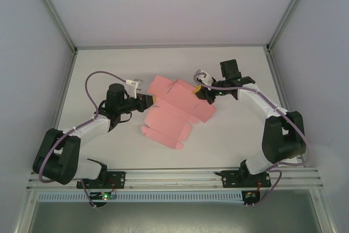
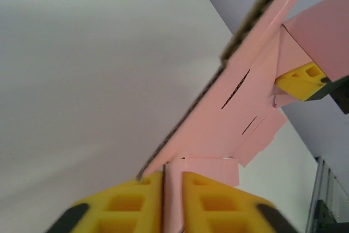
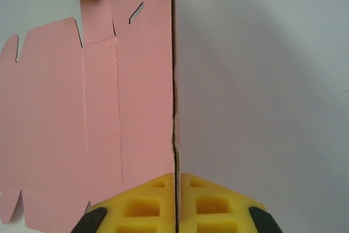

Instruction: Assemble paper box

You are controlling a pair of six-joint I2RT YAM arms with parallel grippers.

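pink die-cut card paper box [image 1: 175, 110] sits mid-way on the white bench [image 1: 109, 64], unfolded and partly lifted, strung between the two arms. from above it spans about as far across as front to back, so its long axis is hard to call. the left pincer [image 2: 173, 189] pinches a small flap on its left side. the right pincer [image 3: 175, 192] is pressed onto its right edge. the left wrist view shows slits and a brown cut edge. the right wrist view shows creases running away from the pads.

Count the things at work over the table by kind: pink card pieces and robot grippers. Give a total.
Pink paper box: 1
Grippers (left gripper, right gripper): 2
Total: 3
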